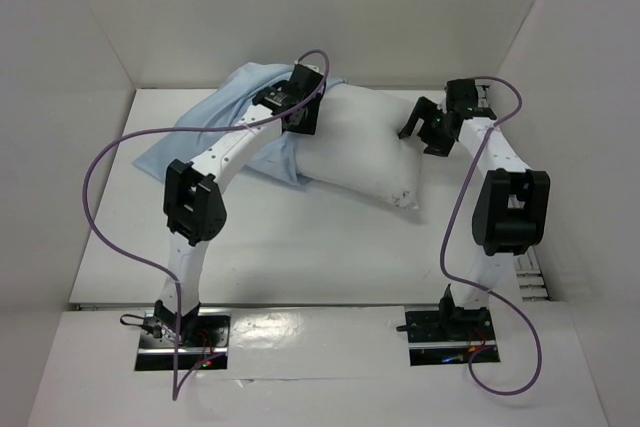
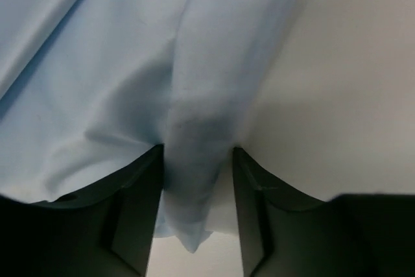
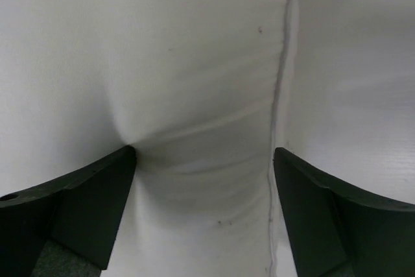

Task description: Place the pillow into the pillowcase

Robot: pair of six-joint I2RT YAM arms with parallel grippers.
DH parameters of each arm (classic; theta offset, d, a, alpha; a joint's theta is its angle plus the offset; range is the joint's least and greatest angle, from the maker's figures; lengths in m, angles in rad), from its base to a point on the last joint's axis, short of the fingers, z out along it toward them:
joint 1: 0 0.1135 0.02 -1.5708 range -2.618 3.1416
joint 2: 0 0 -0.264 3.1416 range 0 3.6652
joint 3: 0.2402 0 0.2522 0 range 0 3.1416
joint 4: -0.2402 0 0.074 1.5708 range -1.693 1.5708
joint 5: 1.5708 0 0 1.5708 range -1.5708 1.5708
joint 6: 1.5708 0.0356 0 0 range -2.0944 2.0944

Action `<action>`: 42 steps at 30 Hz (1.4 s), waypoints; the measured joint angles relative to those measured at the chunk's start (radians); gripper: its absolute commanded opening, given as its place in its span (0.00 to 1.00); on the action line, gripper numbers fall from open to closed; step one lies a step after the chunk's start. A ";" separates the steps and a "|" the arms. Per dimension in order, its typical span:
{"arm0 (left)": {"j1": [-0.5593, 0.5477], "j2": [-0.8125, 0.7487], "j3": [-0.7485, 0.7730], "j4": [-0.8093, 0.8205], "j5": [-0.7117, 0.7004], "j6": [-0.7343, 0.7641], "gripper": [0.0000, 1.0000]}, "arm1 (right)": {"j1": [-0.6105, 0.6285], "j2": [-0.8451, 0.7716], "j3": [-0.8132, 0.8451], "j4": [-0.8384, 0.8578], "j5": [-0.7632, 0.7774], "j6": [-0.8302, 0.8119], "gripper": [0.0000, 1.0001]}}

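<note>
- Table (image 1: 300, 247): it carries everything, and both arms reach out over it.
- Pillow (image 1: 365, 152): it lies flat between the two grippers. One end bulges up between the right fingers. The other end runs under the left gripper and rests on the blue cloth there.
- Pillowcase (image 1: 215, 112): limp and creased, it spreads out from the left gripper to its outer side and beyond it. One soft fold rises between that gripper's fingers. From these views I cannot tell whether any of the pillow is inside yet.
- Right gripper (image 1: 422, 137): jaws wide apart. One finger dents the pillow, the other sits just past its seam. Nothing is clamped.
- Left gripper (image 2: 198, 160): fingers partway apart with the pillowcase fold filling the gap and touching both. I cannot tell whether it is truly pinched.
- Step in hand, as I judge it: taking hold of the pillowcase mouth while the right side readies on the pillow.
- Next move calls for a firm pinch on one cloth layer only, lifted to open the mouth, then the right jaws closing on the pillow to feed it in.
</note>
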 measured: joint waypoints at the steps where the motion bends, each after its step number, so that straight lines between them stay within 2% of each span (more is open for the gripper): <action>1: 0.005 0.003 0.002 -0.002 0.003 -0.008 0.39 | 0.006 0.006 -0.008 0.014 -0.010 0.001 0.86; 2: 0.012 0.004 0.004 -0.002 0.008 -0.016 0.28 | 0.011 0.012 -0.016 0.027 -0.016 0.002 0.79; 3: 0.019 0.004 0.006 -0.001 0.019 -0.016 0.20 | 0.016 0.014 -0.024 0.041 -0.023 0.003 0.65; 4: 0.026 0.003 0.010 0.002 0.029 -0.022 0.08 | 0.021 0.015 -0.034 0.060 -0.030 0.007 0.55; 6: 0.031 0.002 0.018 0.006 0.059 -0.021 0.03 | 0.030 0.014 -0.047 0.088 -0.038 0.015 0.34; 7: 0.032 0.003 0.034 -0.006 0.075 -0.015 0.03 | 0.037 0.014 -0.051 0.103 -0.039 0.024 0.12; 8: 0.029 0.003 0.052 -0.015 0.095 -0.013 0.02 | 0.045 0.014 -0.053 0.114 -0.037 0.032 0.04; 9: 0.021 0.002 0.077 -0.026 0.108 -0.011 0.00 | 0.053 0.014 -0.052 0.121 -0.035 0.032 0.00; 13: -0.052 0.003 0.242 -0.076 0.195 0.005 0.00 | 0.100 0.014 -0.032 0.133 -0.035 0.082 0.00; 15: -0.095 0.006 0.339 -0.091 0.287 0.001 0.00 | 0.124 0.016 0.002 0.137 -0.042 0.115 0.00; 17: -0.103 -0.006 0.354 -0.038 0.408 -0.047 0.00 | 0.136 0.018 0.058 0.132 -0.063 0.154 0.00; 19: -0.075 -0.023 0.306 0.045 0.552 -0.114 0.00 | 0.146 -0.008 0.074 0.159 -0.066 0.190 0.00; 22: -0.013 -0.049 0.195 0.162 0.738 -0.213 0.00 | 0.196 -0.113 -0.065 0.293 -0.013 0.241 0.00; 26: 0.002 -0.068 0.037 0.184 0.882 -0.265 0.00 | 0.338 -0.232 -0.368 0.442 0.052 0.320 0.00; 30: -0.040 -0.084 -0.116 0.100 0.930 -0.251 0.00 | 0.424 -0.240 -0.549 0.536 0.092 0.409 0.00; 33: -0.041 -0.082 -0.064 -0.047 0.915 -0.218 0.02 | 0.498 -0.350 -0.631 0.581 0.193 0.451 0.00; 34: -0.031 -0.079 -0.005 -0.114 0.906 -0.200 0.09 | 0.526 -0.393 -0.653 0.583 0.225 0.460 0.00; 35: -0.018 -0.070 0.064 -0.179 0.896 -0.187 0.33 | 0.552 -0.431 -0.669 0.584 0.252 0.469 0.00; 37: 0.010 -0.054 0.222 -0.266 0.875 -0.146 0.45 | 0.596 -0.484 -0.686 0.573 0.290 0.473 0.00; 38: 0.022 -0.060 0.246 -0.281 0.862 -0.130 0.55 | 0.613 -0.496 -0.687 0.559 0.294 0.468 0.00; 40: 0.036 -0.111 0.201 -0.294 0.822 -0.110 0.63 | 0.653 -0.501 -0.673 0.504 0.295 0.446 0.03; 41: 0.038 -0.137 0.161 -0.295 0.798 -0.108 0.63 | 0.678 -0.499 -0.664 0.470 0.287 0.429 0.18; 42: 0.037 -0.167 0.111 -0.293 0.772 -0.108 0.63 | 0.702 -0.496 -0.652 0.429 0.280 0.414 0.28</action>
